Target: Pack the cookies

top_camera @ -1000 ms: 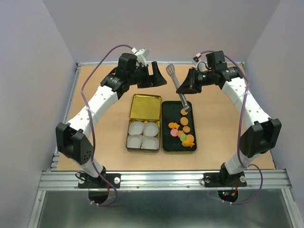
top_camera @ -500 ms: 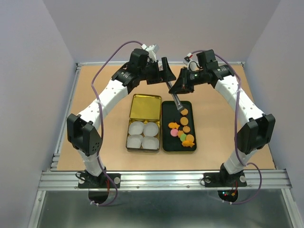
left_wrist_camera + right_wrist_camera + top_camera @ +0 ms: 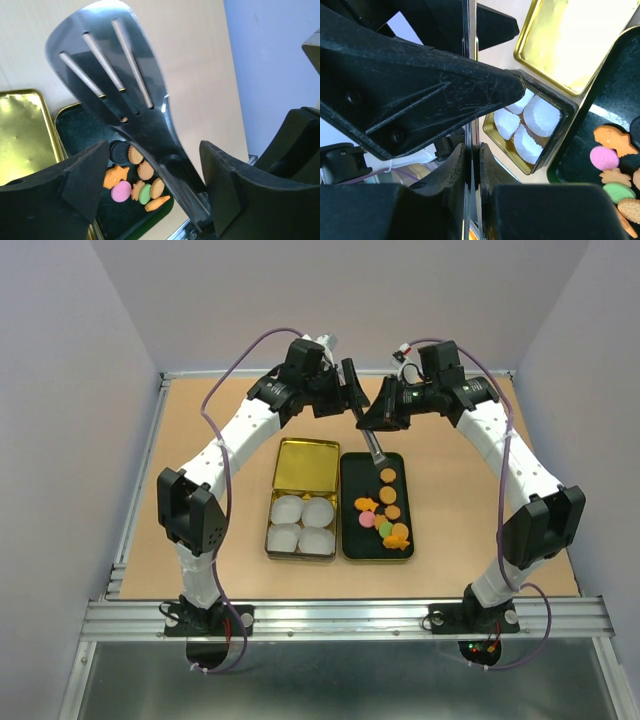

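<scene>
From overhead, shows the cookies (image 3: 385, 508) lying in the black tray (image 3: 356, 475), just right of the gold tin (image 3: 305, 465) with its four white paper cups (image 3: 302, 525). Strung out as a loose column along the tray's long axis, far to near across the table (image 3: 460, 540), leaving only the farthest end bare. Too small here to tell which way any fish shape heads. Places both arms' tips close together above the tray's far edge: left end effector (image 3: 350, 398) beside right end effector (image 3: 376, 420), the latter clamped on a slotted metal utensil (image 3: 376, 452) slanting down over the tray's far end.

From the left wrist, looks along the left end effector (image 3: 155, 167): spread wide, fingers (image 3: 85, 175) on either side of the slotted metal utensil (image 3: 125, 95), a gap showing on each side, gripping nothing. Broad slotted end up the frame, narrowing toward the lower right. Beneath it, catches the cookies (image 3: 137, 180) clustered in the black tray (image 3: 75, 125), gold tin (image 3: 25, 135) at left.

From the right wrist, shows the right end effector (image 3: 471, 165) closed tight on the slotted metal utensil (image 3: 470, 145), seen edge-on as a thin line. At lower right, cookies (image 3: 615, 160) in the black tray (image 3: 615, 85), one fish-shaped piece (image 3: 615, 140) with its long axis roughly across the frame. Beside them, white paper cups (image 3: 530, 117) inside the gold tin (image 3: 570, 40).
</scene>
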`<state>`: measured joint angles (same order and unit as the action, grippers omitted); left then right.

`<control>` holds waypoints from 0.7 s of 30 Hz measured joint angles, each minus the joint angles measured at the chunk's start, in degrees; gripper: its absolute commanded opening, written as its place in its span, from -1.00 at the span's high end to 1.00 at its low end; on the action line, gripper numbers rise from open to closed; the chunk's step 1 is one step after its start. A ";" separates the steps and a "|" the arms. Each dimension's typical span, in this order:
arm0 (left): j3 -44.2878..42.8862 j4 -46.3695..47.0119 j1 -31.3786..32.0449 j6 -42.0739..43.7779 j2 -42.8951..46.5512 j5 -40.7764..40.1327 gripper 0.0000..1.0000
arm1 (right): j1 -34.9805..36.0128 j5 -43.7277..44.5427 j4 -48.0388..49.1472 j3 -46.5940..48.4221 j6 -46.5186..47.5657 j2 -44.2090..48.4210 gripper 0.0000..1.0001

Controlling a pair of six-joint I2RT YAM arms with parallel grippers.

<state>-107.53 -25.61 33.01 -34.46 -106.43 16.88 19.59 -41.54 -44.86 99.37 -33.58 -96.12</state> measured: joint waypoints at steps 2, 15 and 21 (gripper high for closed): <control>-0.70 -0.02 0.11 -0.28 -0.26 0.07 -0.44 | 0.02 0.20 0.33 0.00 -0.39 0.15 0.99; -5.35 -0.96 0.70 -3.72 -1.51 0.15 0.36 | 1.55 2.10 6.60 -2.91 -3.21 1.11 0.99; -5.38 -1.73 0.79 -4.44 -1.53 0.20 0.50 | 2.23 3.19 9.18 -5.09 -4.48 1.81 0.47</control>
<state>-112.90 -27.33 33.80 -38.89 -107.96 17.08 21.82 -38.35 -35.68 94.28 -38.06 -94.30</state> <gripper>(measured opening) 0.379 0.173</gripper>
